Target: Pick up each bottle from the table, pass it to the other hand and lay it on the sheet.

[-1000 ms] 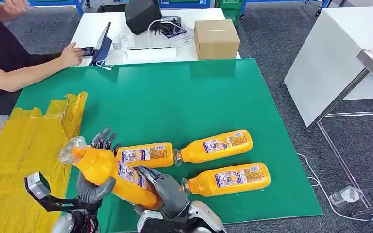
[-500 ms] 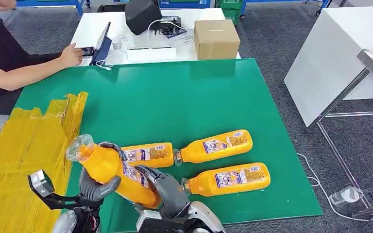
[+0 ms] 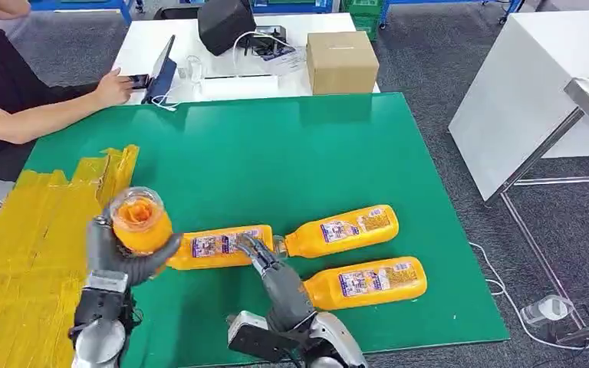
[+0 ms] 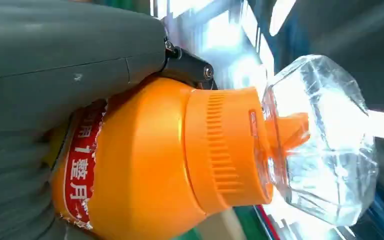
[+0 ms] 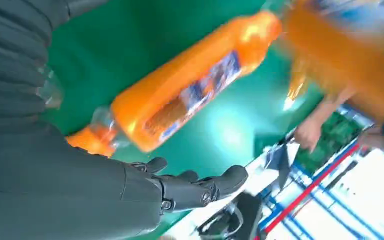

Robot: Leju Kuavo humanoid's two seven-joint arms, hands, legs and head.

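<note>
My left hand grips an orange bottle by its body, upright, its clear cap facing the head camera. It hangs over the green table's left side, beside the yellow sheet. Up close in the left wrist view, the held bottle shows its clear cap beyond my left hand. My right hand is open with its fingers stretched out above the table and holds nothing. Three more orange bottles lie on the table: one between my hands, another and a third. Past my right hand lies a bottle.
The green table has free room across its far half. A cardboard box and cables sit on the white desk behind. A person sits at the far left, one hand on the desk. A white table stands at right.
My right hand has let go of the bottle and opened. My left hand now holds it alone and has swung it upright and leftward toward the sheet.
</note>
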